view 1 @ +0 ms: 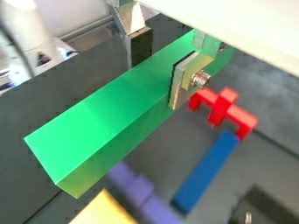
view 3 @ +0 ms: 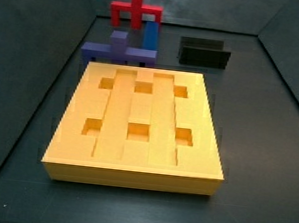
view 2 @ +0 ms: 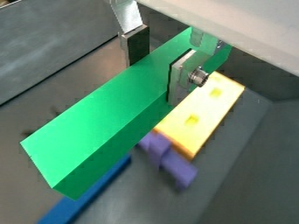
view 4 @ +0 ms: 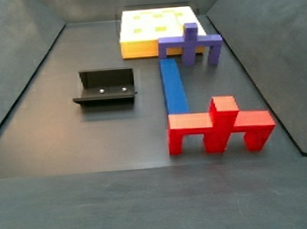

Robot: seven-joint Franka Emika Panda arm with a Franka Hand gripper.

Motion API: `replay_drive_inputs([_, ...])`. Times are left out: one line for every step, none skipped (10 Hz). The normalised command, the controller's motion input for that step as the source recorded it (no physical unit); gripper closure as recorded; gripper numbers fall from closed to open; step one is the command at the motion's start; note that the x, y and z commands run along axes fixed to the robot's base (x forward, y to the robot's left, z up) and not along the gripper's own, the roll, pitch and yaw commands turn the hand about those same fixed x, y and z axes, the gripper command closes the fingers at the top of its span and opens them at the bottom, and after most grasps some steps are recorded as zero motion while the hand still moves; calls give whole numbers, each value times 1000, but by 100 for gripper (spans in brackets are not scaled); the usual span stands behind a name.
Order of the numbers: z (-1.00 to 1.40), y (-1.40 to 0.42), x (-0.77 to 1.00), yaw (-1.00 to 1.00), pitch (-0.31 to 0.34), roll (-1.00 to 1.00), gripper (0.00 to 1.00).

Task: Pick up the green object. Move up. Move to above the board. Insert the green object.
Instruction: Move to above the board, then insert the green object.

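In both wrist views the long green object (view 1: 105, 122) (view 2: 105, 122) sticks out lengthwise from between the silver fingers. The gripper (view 1: 162, 72) (view 2: 159, 68) is shut on its middle, well above the floor. The orange-yellow board (view 2: 205, 109) with square holes lies below, just beside the held bar. Both side views show the board (view 3: 142, 108) (view 4: 141, 50) flat on the floor. Neither side view shows the gripper or the green object.
A red cross-shaped piece (view 1: 222, 109) (view 4: 221, 127) stands on the floor. A long blue bar (view 4: 175, 85) runs from it toward a purple block (view 3: 119, 50) (view 4: 198, 44) at the board's end. A small black box (view 3: 206, 54) (view 4: 104, 87) sits apart. Dark walls surround the floor.
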Motion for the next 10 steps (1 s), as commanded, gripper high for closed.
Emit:
replay_drive_inputs([196, -1400, 685, 13, 175, 16, 100])
replay_drive_inputs([202, -1400, 703, 11, 145, -7, 100])
replay_drive_inputs([204, -1400, 728, 8, 139, 4, 100])
replay_drive_inputs([210, -1400, 762, 13, 147, 26, 100])
replay_drive_inputs([101, -638, 408, 9, 170, 70, 100])
replay_drive_inputs([59, -325, 251, 9, 161, 70, 100])
replay_drive_inputs([48, -192, 145, 8, 112, 46, 100])
replay_drive_inputs([-403, 0, -114, 0, -107, -4, 100])
replay_drive_inputs([-986, -183, -197, 0, -149, 0, 100])
replay_drive_inputs([-1000, -169, -291, 0, -79, 0, 100])
